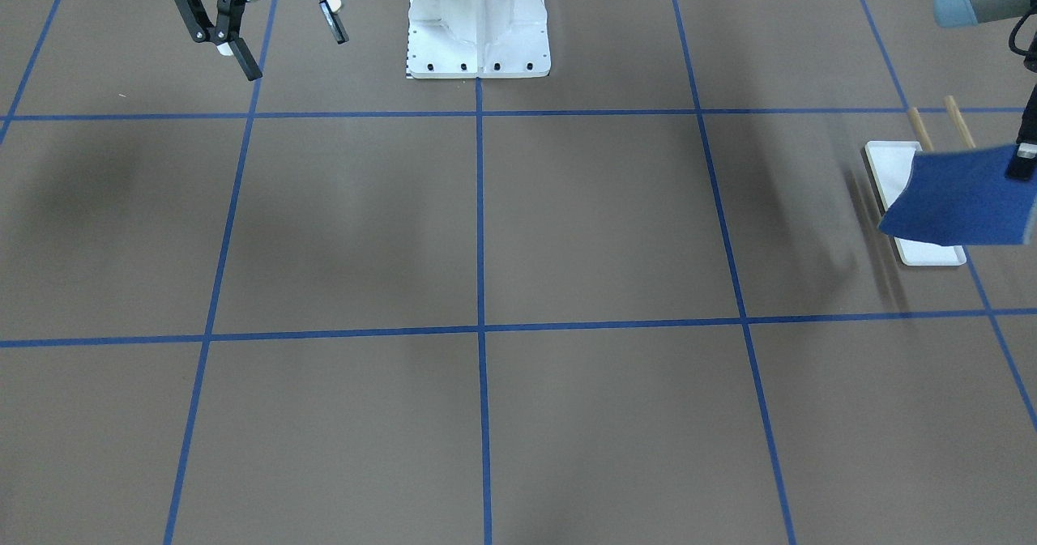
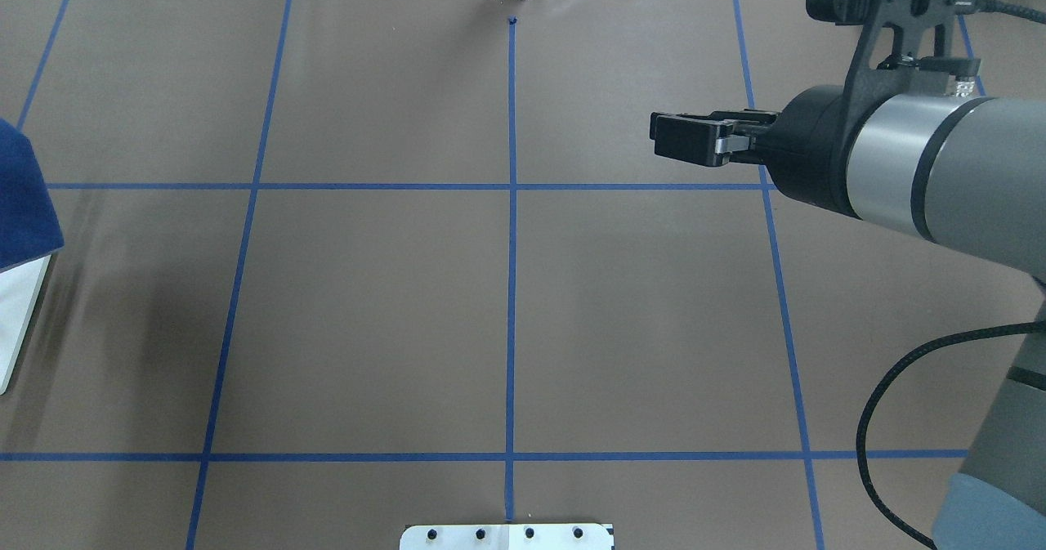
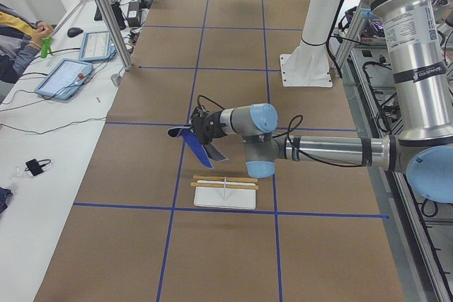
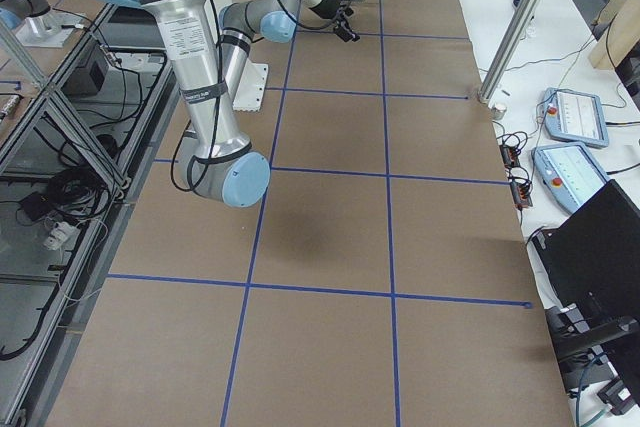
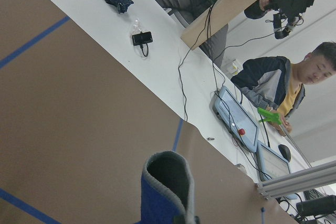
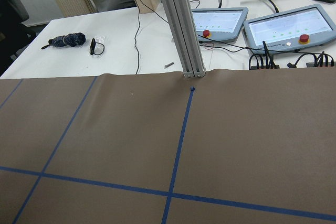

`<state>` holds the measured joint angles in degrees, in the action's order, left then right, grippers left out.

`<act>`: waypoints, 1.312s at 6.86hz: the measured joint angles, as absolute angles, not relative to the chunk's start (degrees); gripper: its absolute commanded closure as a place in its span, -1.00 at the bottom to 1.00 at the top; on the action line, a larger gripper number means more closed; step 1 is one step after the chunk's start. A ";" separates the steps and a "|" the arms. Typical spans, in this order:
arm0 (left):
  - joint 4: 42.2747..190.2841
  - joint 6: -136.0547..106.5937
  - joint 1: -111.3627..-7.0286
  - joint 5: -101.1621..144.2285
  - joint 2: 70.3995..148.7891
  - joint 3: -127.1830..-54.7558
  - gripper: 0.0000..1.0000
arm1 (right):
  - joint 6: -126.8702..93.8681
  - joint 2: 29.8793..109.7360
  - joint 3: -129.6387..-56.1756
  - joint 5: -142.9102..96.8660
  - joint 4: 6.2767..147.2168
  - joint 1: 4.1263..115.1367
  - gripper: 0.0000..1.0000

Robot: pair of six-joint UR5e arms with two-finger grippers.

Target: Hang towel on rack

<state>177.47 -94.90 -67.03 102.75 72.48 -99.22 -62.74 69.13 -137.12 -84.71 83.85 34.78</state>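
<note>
Left gripper [image 1: 1021, 164] tight on towel [image 1: 960, 201], right gripper [image 1: 296, 53] splayed, over brown blue-taped table [image 1: 599, 221].

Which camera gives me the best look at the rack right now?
Exterior left: the whole rack shows unobstructed, with its white base, upright and both dowels. In the front-facing view, the towel covers much of it. The overhead view catches only a corner of its base at the left edge. I can't make it out in the remaining views.

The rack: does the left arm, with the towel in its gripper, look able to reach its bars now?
Probably yes. The left gripper, shut on the towel, hangs close by the rack, and nothing else stands between them.
</note>
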 measured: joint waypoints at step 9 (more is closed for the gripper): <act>187.99 -101.30 -67.32 99.67 63.10 -89.11 1.00 | -60.59 76.72 -137.36 -91.32 89.95 44.63 -1.00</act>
